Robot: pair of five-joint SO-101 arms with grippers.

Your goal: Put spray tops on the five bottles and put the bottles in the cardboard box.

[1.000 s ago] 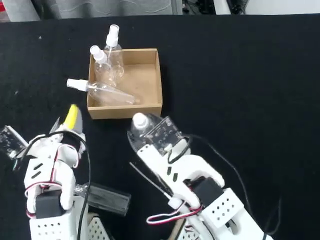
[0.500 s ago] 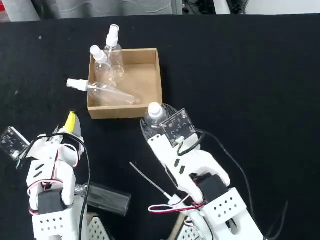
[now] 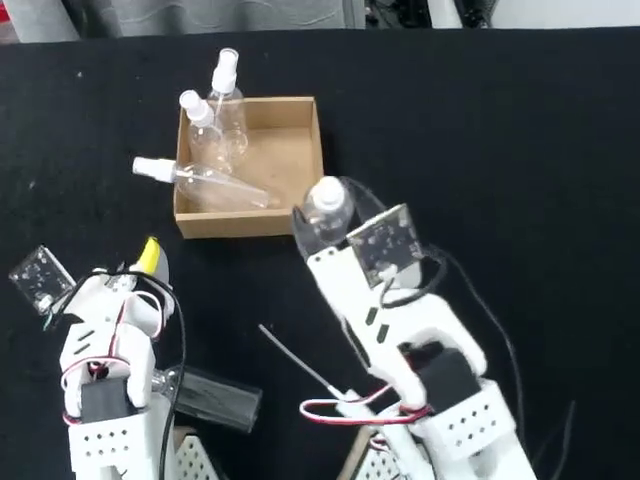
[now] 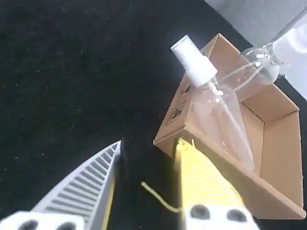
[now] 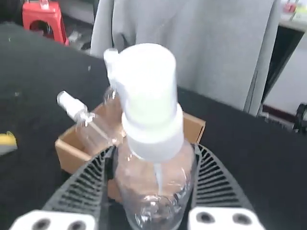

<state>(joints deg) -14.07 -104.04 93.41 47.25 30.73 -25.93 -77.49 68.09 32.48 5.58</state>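
Note:
The cardboard box (image 3: 290, 150) holds three clear bottles with white spray tops: two leaning at its back left corner (image 3: 222, 100) and one lying along its front wall (image 3: 215, 186). My right gripper (image 3: 322, 228) is shut on a fourth clear bottle (image 3: 327, 205) with a white spray top (image 5: 146, 96), held upright at the box's front right corner. In the right wrist view the box (image 5: 193, 128) lies behind that bottle. My left gripper (image 4: 146, 165) is open and empty, just in front of the box's front left corner (image 4: 168, 139), near the lying bottle (image 4: 220, 117).
A fifth clear bottle, without its top, and a white spray top with its thin tube (image 3: 300, 360) lie between the arm bases. A red stool (image 5: 41, 14) and grey cloth (image 5: 192, 43) stand beyond the table. Black tabletop stretches to the right of the box.
My right gripper has carried the bottle away from me and to the right, from in front of the box to its front right corner. The left arm has shifted slightly.

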